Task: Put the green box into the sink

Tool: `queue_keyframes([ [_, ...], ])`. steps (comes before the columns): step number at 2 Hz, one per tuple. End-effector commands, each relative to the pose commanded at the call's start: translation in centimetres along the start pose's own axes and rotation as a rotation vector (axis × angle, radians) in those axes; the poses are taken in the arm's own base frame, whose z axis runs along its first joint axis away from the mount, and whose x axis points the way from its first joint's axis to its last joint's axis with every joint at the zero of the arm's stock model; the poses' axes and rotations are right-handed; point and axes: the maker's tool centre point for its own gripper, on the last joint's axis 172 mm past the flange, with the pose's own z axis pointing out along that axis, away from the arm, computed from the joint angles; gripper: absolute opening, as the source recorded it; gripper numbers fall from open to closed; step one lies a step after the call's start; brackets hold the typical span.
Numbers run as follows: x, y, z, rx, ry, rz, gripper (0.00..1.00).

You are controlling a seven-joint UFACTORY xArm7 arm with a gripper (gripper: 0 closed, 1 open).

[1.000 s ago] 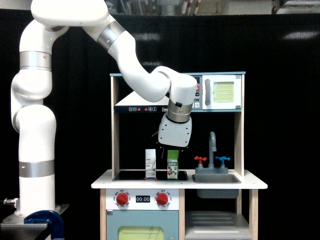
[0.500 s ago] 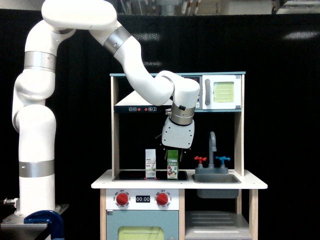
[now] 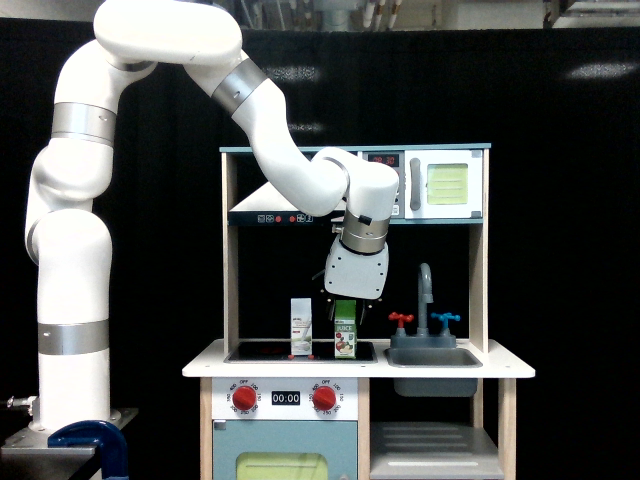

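Observation:
The green box (image 3: 346, 331) stands upright on the toy kitchen's counter, on the right part of the black stovetop (image 3: 262, 352). My gripper (image 3: 347, 303) hangs straight over it from a white wrist housing. Its dark fingers reach down on either side of the box's top and look open, though they are hard to make out against the black backdrop. The grey sink (image 3: 432, 357) is set into the counter just to the exterior view's right of the box, with a grey faucet (image 3: 425, 290) and red and blue taps behind it.
A white carton (image 3: 301, 327) stands on the stovetop to the exterior view's left of the green box. A range hood and shelf with a toy microwave (image 3: 445, 184) hang close above the wrist. Wooden uprights frame both sides of the counter.
The arm has swung toward the exterior view's right and the wrist has settled over the green box, dropping slightly. The box and white carton have not moved.

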Motion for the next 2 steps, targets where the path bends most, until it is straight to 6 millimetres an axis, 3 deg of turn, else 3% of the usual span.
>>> queue_keyframes([
  [1, -0.5, -0.3, 0.6, 0.0, 0.0, 0.0, 0.0],
  [2, -0.8, 1.8, -2.3, 0.0, 0.0, 0.0, 0.0],
])
